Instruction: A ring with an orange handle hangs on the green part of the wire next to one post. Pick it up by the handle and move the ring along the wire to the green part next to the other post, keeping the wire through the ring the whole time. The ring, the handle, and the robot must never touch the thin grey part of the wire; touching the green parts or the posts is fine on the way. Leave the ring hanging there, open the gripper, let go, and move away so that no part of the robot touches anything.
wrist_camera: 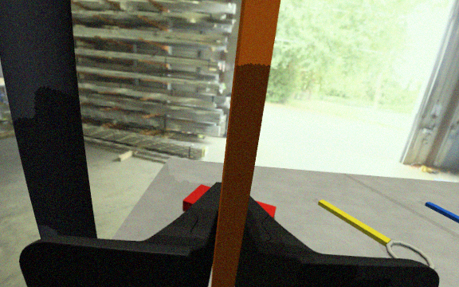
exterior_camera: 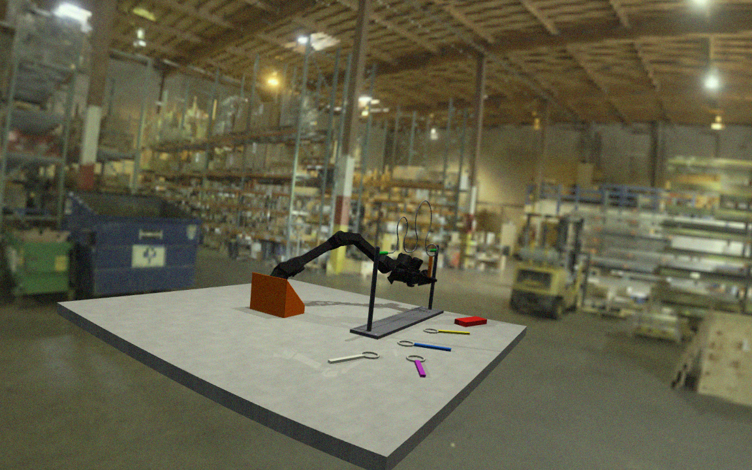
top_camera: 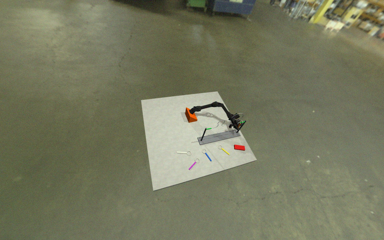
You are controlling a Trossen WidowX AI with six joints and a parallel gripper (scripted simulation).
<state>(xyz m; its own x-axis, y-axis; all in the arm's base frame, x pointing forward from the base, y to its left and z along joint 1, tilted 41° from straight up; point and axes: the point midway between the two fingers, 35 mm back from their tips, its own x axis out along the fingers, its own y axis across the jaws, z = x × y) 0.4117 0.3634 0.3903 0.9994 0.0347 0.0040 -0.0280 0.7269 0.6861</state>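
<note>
Top view: the gripper [top_camera: 237, 127] [exterior_camera: 432, 280] [wrist_camera: 225, 190] is beside the far post [top_camera: 241, 126] [exterior_camera: 433, 280] [wrist_camera: 48, 119], near the table's [top_camera: 169, 167] [exterior_camera: 220, 362] [wrist_camera: 293, 179] edge; a red block [top_camera: 239, 147] [exterior_camera: 470, 321] [wrist_camera: 269, 209] lies near that post.
Exterior view: the ring [exterior_camera: 427, 250] is at the green wire end beside the post, its orange handle [top_camera: 239, 126] [exterior_camera: 430, 266] [wrist_camera: 245, 119] hanging below.
Wrist view: fingers grip the handle, with a gap between handle and post.
</note>
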